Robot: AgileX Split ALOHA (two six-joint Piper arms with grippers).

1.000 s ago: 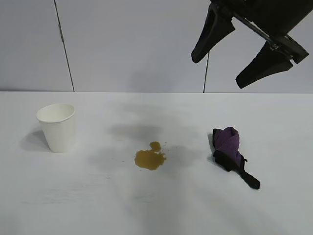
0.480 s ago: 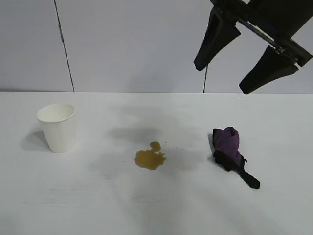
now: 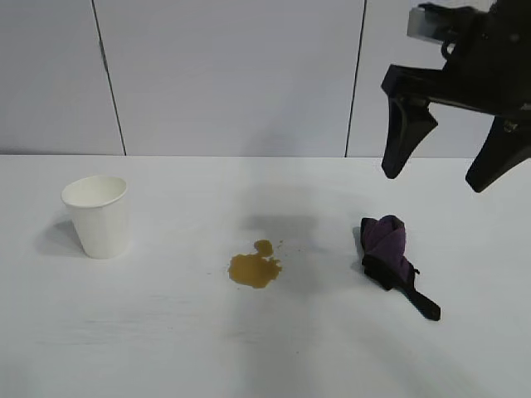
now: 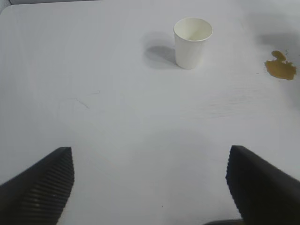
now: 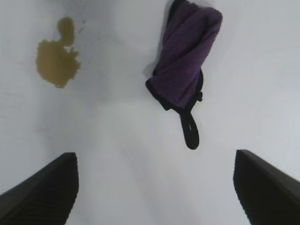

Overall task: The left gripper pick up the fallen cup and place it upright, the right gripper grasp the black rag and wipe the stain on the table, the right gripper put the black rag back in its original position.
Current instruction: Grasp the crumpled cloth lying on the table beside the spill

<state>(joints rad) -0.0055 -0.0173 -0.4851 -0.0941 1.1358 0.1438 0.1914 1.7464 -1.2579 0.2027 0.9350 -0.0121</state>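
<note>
Hanging at upper right, your right pincer (image 3: 438, 176) gapes wide above the purple-and-black rag (image 3: 388, 251), ready to straddle it. Your left pincer (image 4: 150, 187) waits wide; the paper cup (image 3: 98, 215) already stands upright.

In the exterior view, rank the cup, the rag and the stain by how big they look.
1. The cup and the purple-and-black rag look about alike: the cup is bulkier, the rag longer counting its tail strip. I won't rank them.
2. The stain is clearly smallest.
</note>
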